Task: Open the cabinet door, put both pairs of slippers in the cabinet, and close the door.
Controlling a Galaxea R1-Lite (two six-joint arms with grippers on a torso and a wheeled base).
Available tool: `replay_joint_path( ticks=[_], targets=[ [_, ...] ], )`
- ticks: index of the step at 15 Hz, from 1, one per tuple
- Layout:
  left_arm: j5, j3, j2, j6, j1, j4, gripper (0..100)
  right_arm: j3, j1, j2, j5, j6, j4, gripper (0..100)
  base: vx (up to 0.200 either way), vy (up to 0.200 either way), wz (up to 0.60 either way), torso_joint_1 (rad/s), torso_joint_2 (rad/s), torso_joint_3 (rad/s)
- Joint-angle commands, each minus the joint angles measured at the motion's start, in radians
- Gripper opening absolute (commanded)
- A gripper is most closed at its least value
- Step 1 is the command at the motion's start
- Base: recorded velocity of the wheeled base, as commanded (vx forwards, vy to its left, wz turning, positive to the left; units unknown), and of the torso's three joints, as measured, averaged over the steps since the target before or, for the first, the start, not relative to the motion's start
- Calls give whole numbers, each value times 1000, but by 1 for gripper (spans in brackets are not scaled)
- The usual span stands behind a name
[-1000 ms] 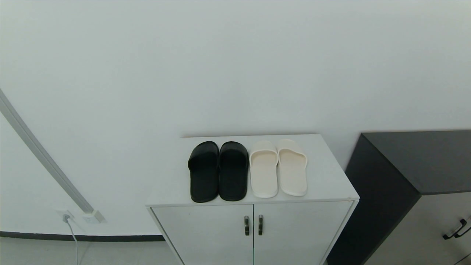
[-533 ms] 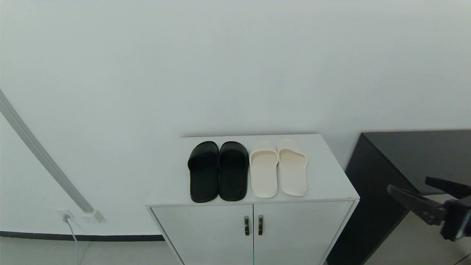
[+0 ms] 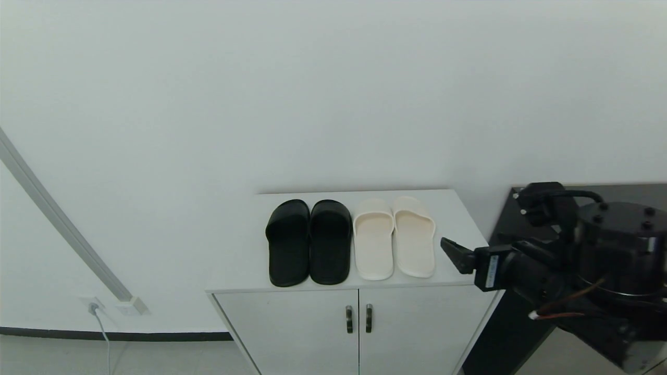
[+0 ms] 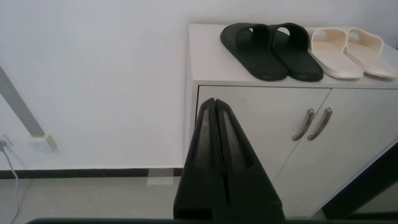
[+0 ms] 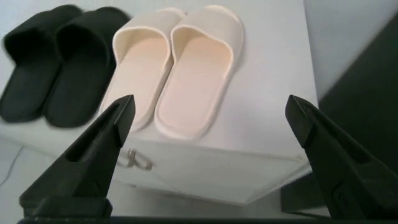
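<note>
A pair of black slippers [image 3: 309, 242] and a pair of cream slippers [image 3: 394, 237] lie side by side on top of the white cabinet [image 3: 464, 260]. Both cabinet doors are closed, and the two handles [image 3: 358, 319] meet at the middle. My right gripper [image 5: 209, 106] is open and hovers at the cabinet's right front corner, just right of the cream slippers [image 5: 186, 68]; one of its fingers [image 3: 454, 254] points toward them. My left gripper [image 4: 215, 104] is shut on nothing. It sits low in front of the cabinet's left door [image 4: 261, 124], apart from it.
A dark cabinet [image 3: 503, 338] stands close to the white one's right side, behind my right arm. A wall socket with a cable [image 3: 94, 308] and a slanted conduit [image 3: 52, 213] are on the wall at the left. The wall rises directly behind the cabinet.
My right arm came into the head view from the lower right and moved left and up to the cabinet's right front corner. The slippers and doors have not moved.
</note>
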Motion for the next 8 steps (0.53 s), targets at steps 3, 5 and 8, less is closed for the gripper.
replay_joint_path(
  ticks=[3,5,8],
  targets=[
    [2,0,1,-1,-1,0,0,-270,57,368,-179,3,-86,100,0,0,0,0,0,0],
    [2,0,0,-1,1,0,0,-348,61,452,-193,1,-87,100,0,0,0,0,0,0],
    [2,0,1,-1,1,0,0,-417,57,517,-191,-2,-84,100,0,0,0,0,0,0]
  ],
)
